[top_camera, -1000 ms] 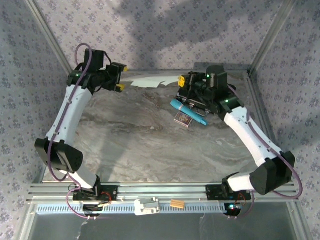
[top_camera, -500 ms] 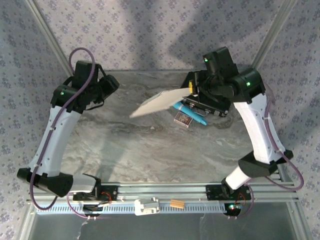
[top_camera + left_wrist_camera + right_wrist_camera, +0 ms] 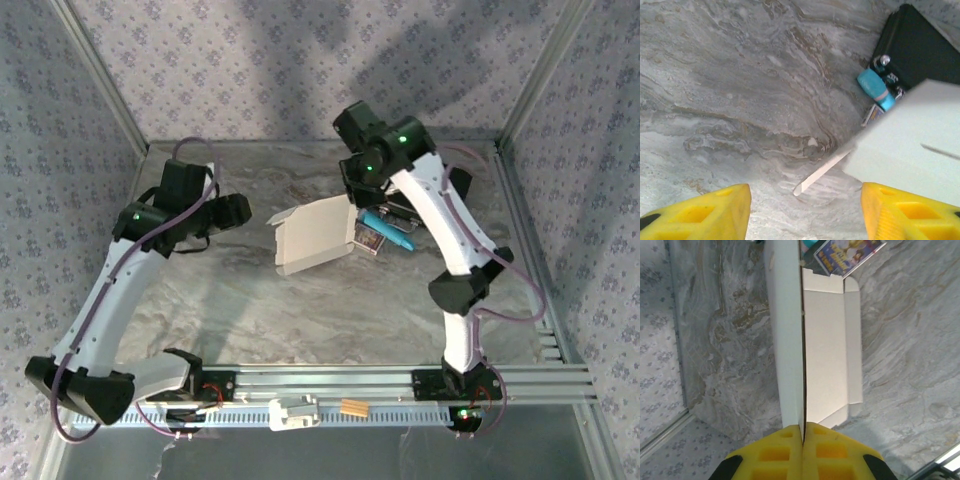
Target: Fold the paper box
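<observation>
The right gripper (image 3: 803,429) is clenching one edge of the white paper box (image 3: 827,350), holding the partly folded sheet over the middle of the marbled worktop (image 3: 300,310), just left of the patterned card packet (image 3: 847,252) and the blue marker (image 3: 874,87). The left gripper (image 3: 805,215) is hovering with its fingers spread, grasping nothing, the box's corner lying just beside its right finger. The black case (image 3: 920,50) is lying beyond the marker.

paper box (image 3: 312,235) — white card, partly folded | held by one edge
</observation>
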You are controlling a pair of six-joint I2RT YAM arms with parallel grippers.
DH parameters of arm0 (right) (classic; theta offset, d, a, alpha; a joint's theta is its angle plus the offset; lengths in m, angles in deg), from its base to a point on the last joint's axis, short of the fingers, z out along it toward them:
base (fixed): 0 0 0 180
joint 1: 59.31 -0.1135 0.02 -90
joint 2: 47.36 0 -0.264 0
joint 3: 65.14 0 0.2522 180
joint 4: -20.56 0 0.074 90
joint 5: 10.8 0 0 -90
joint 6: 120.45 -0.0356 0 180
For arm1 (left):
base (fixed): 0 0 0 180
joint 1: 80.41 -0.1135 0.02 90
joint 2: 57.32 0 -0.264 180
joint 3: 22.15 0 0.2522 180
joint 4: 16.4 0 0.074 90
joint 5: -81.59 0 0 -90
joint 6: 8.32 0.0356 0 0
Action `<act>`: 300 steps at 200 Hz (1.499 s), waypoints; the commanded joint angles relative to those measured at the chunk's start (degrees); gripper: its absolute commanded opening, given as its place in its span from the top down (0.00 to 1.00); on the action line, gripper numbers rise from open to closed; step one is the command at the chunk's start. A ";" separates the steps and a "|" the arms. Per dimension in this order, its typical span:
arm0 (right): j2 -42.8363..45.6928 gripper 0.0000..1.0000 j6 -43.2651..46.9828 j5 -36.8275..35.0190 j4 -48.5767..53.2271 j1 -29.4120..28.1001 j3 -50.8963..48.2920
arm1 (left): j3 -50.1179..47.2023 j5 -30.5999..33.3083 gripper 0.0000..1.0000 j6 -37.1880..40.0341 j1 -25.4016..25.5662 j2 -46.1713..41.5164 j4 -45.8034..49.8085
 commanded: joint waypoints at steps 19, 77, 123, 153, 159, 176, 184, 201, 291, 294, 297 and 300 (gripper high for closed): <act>-4.39 1.00 2.44 -0.79 5.85 -0.12 1.66 | -10.55 -5.47 0.32 13.97 1.50 -12.55 -13.06; -5.93 1.00 5.96 1.58 3.22 0.60 1.00 | -22.54 -3.14 0.29 26.55 11.72 -17.19 -24.60; -3.71 1.00 9.15 3.41 -6.92 0.73 -5.95 | -23.31 7.93 0.30 26.22 16.12 -11.24 -28.19; 3.00 1.00 12.52 5.04 -30.81 0.67 -23.42 | -24.90 14.12 0.30 18.82 15.54 -14.24 -30.31; 4.10 1.00 12.64 4.79 -34.23 0.47 -26.41 | -25.27 15.50 0.30 16.94 15.40 -15.65 -30.34; 5.14 1.00 14.45 5.18 -41.17 0.10 -30.71 | -25.91 21.00 0.31 11.06 13.77 -19.62 -27.53; 5.10 1.00 14.62 6.00 -43.06 -0.11 -31.65 | -26.07 22.75 0.32 8.80 12.32 -21.01 -25.39; 4.73 1.00 14.82 7.24 -47.51 -0.96 -33.49 | -26.31 21.68 0.33 5.19 7.21 -23.20 -22.53; -1.43 1.00 13.74 4.63 -55.17 -7.19 -31.22 | -22.91 -0.11 0.47 -15.75 -19.69 -16.65 -14.19; -1.57 1.00 13.78 4.85 -55.20 -7.07 -31.12 | -21.94 -1.77 0.49 -16.79 -19.92 -16.23 -14.16; -1.66 1.00 13.86 5.01 -55.16 -6.98 -31.10 | -21.03 -3.39 0.51 -17.91 -19.92 -15.64 -14.56; -1.75 1.00 13.94 5.16 -55.16 -6.92 -30.86 | -20.03 -5.02 0.52 -18.74 -19.97 -15.03 -15.17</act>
